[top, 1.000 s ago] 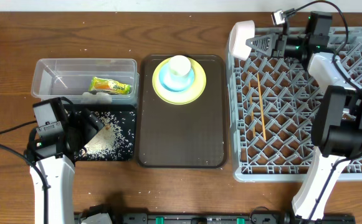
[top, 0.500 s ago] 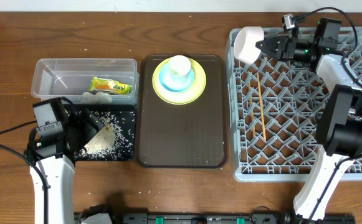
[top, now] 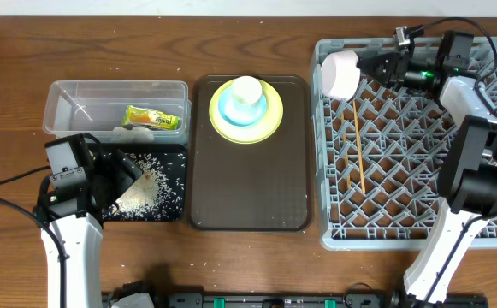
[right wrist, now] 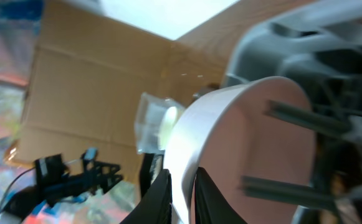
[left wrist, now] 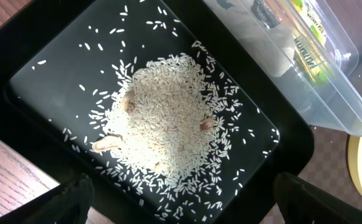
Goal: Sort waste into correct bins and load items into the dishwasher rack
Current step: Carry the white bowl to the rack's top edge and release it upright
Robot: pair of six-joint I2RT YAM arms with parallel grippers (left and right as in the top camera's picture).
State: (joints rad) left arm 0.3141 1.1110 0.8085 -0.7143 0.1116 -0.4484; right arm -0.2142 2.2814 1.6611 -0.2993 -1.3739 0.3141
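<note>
My right gripper (top: 369, 66) is shut on the rim of the white bowl with pinkish outside (top: 340, 74), holding it on its side over the far left corner of the grey dishwasher rack (top: 496, 229); the wrist view shows my fingers (right wrist: 182, 193) pinching its rim (right wrist: 199, 130). Two chopsticks lie in the rack. The yellow plate (top: 269, 125), blue bowl (top: 229, 114) and white cup (top: 246, 89) are stacked on the brown tray (top: 248, 188). My left gripper (left wrist: 181, 205) is open above the black tray (left wrist: 50, 81) of rice (left wrist: 165, 121). The wrapper (top: 153, 117) lies in the clear tub (top: 77, 90).
The black tray (top: 176, 210) sits in front of the clear tub at the left, with white tissue (top: 133, 132) at the tub's front edge. A few rice grains lie on the wooden table around it. Cables run behind the rack.
My right gripper has drawn back to the right and lowered the pinkish-white bowl from outside the rack's far left corner to just inside it. The left arm has not moved.
</note>
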